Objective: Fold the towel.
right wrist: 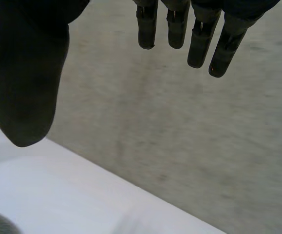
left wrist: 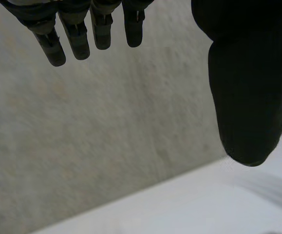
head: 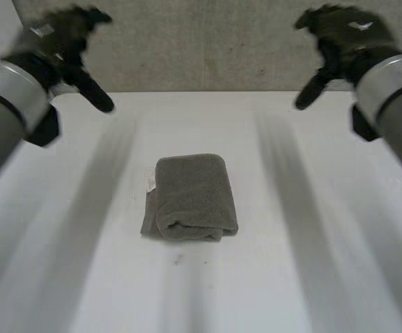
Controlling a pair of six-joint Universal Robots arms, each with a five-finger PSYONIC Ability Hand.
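The left black hand [head: 58,40] hangs high above the far left of the white worktop [head: 62,236], fingers [left wrist: 76,41] straight and empty, likely because nothing needs holding. Mid-worktop lies the grey terry towel [head: 192,198], folded into a compact bundle. The right black hand [head: 345,41] mirrors the left, fingers [right wrist: 201,41] relaxed, clear of the cloth.

White bench [head: 305,277] carries one grey towel [head: 191,197], folded into a compact bundle (small white tag at its left edge), lying mid-surface.
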